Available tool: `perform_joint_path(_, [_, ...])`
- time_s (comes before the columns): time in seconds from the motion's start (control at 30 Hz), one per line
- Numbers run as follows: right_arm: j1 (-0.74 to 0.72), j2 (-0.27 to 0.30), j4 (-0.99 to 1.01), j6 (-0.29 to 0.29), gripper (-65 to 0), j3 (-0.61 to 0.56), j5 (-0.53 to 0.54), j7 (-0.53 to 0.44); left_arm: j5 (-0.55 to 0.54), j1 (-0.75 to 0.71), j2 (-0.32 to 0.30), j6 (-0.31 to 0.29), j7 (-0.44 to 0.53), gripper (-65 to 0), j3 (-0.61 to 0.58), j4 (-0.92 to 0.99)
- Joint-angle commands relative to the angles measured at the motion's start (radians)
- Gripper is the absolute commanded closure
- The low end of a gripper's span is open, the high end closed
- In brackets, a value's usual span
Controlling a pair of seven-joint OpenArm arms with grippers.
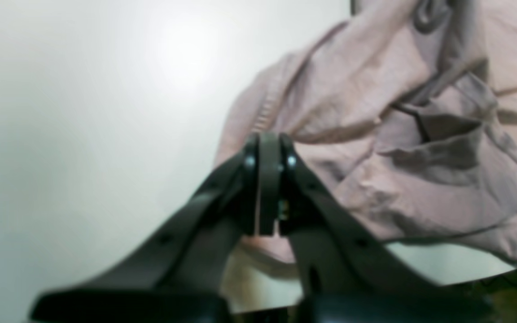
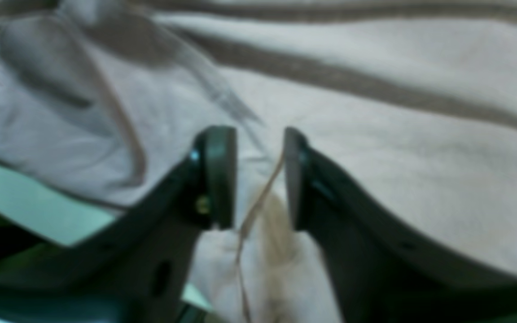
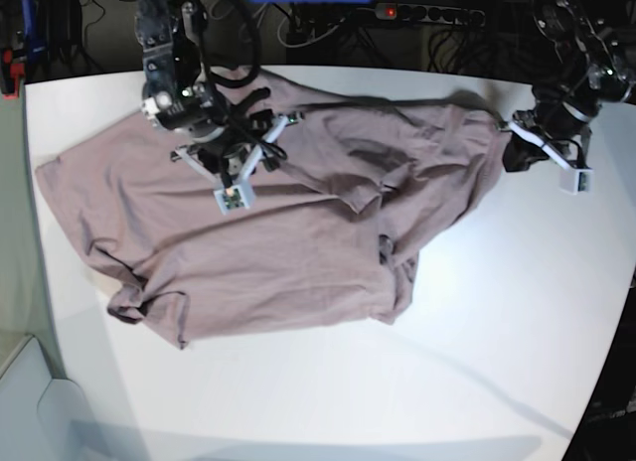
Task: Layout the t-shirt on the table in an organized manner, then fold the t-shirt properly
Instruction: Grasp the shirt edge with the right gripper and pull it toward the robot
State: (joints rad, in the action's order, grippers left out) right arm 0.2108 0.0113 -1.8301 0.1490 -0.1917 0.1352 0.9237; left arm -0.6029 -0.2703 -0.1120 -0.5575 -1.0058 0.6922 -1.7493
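On the table, left end effector pinches the t-shirt; right end effector released.

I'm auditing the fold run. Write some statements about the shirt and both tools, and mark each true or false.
1. The left tool is shut on the shirt's edge. True.
2. The right tool is clamped shut. False: its jaws stand apart, with cloth between them.
3. The shirt lies neatly folded. False: it is spread out and wrinkled.
4. The table is white. True.
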Motion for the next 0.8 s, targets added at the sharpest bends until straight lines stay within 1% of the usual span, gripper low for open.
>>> perform_joint_path(0.0, [-0.012,-0.001,0.0,-0.006,-25.6,0.001,0.004,-0.015,-0.018,0.004,-0.015,-0.005,0.02,-1.0,0.004,-0.018])
perform_joint_path(0.03, [-0.014,-0.001,0.016,-0.006,-27.4,0.001,0.004,-0.016,-0.018,-0.002,-0.015,-0.005,0.02,-1.0,0.004,-0.018])
perform_joint_path(0.1, [-0.027,-0.003,0.028,-0.006,-29.1,0.001,0.004,-0.016,-0.018,-0.008,-0.025,-0.005,0.02,-1.8,0.004,-0.018])
perform_joint_path(0.3, [-0.044,-0.006,0.048,-0.006,-29.2,0.001,0.004,-0.016,-0.018,-0.008,-0.028,-0.005,0.02,-10.0,0.004,-0.016])
perform_joint_path(0.37, [-0.05,-0.015,0.077,-0.006,-29.2,-0.001,0.004,-0.016,-0.018,-0.007,-0.028,-0.005,0.02,-11.6,0.004,-0.016])
perform_joint_path(0.6, [-0.058,-0.02,0.117,-0.006,-28.8,-0.002,0.004,-0.018,-0.018,-0.004,-0.028,-0.005,0.02,-11.9,0.004,-0.016])
perform_joint_path(0.63, [-0.058,-0.02,0.115,-0.006,-27.6,-0.012,0.004,-0.018,-0.018,-0.002,-0.028,-0.005,0.02,-11.9,0.004,-0.016])
perform_joint_path(0.7, [-0.058,-0.018,0.115,-0.006,-22.1,-0.035,0.004,-0.018,-0.018,-0.002,-0.028,-0.005,0.02,-11.9,0.004,-0.011])
perform_joint_path(0.77, [-0.058,-0.018,0.115,-0.006,-11.5,-0.052,0.004,-0.018,-0.018,-0.001,-0.028,-0.005,0.02,-11.9,0.004,-0.008])
